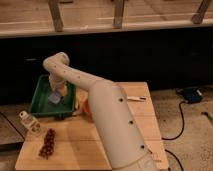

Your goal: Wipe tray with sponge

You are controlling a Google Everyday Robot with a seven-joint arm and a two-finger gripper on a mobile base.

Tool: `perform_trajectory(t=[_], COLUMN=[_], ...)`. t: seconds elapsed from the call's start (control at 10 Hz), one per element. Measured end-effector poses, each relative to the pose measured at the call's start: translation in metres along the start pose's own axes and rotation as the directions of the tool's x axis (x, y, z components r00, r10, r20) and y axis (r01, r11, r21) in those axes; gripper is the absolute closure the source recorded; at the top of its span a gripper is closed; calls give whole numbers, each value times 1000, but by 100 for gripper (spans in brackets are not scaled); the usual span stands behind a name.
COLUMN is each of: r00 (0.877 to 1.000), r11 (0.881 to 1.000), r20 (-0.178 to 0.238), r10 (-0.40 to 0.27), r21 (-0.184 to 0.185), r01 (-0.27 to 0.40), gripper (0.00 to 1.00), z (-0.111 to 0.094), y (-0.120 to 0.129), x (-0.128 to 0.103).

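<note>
Standing near the tray's front rim, the small bottle (28,122) and the orange bowl (85,106) can be struck if a wipe stroke overshoots. Farther back, the gripper (59,91) is down inside the green tray (36,100), at the sponge (54,97). Its grip state cannot be determined, so the sponge may slip free mid-stroke.

The gripper (58,91) hangs low inside the tray (36,102), right at the sponge (53,98); contact there, can't tell. The arm (107,115) covers most of the orange bowl (84,107), and its base runs off the bottom edge. The dark clump (47,143) is too small to identify.
</note>
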Motion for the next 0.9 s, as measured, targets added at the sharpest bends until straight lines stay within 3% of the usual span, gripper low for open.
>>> perform_trajectory(t=[0.6, 0.9], r00=[998, 994], r11=[994, 987], r20=[-14, -19], r10=[60, 110], r21=[-88, -117], r01=[-61, -112], gripper=[100, 100], z=[20, 31], y=[15, 28], x=[-25, -23])
